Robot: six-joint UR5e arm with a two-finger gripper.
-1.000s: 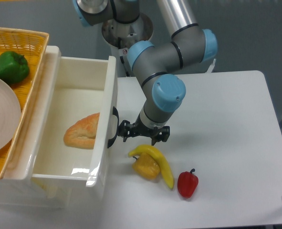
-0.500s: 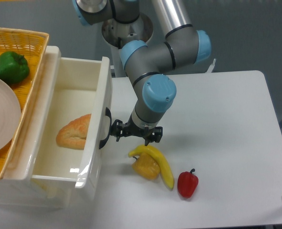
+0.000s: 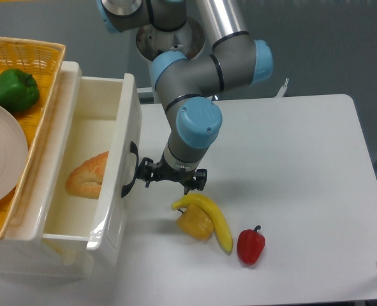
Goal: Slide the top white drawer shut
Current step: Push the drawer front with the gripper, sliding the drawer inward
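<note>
The top white drawer (image 3: 121,137) stands partly open, a glossy white box with a black curved handle (image 3: 130,169) on its front. A bread roll (image 3: 86,175) lies inside it. My gripper (image 3: 143,176) is right at the drawer front, against the black handle, with the arm's wrist above it. Its fingers are wide open.
A yellow woven basket (image 3: 44,51) on the cabinet's left holds a green pepper (image 3: 13,89) and a white plate (image 3: 3,159). A banana (image 3: 207,210), a yellow pepper (image 3: 194,223) and a red pepper (image 3: 251,245) lie on the white table (image 3: 290,159) right of the drawer.
The drawer front has slid left, further into the cabinet, and my gripper has moved left with it. The bread roll has shifted left too.
</note>
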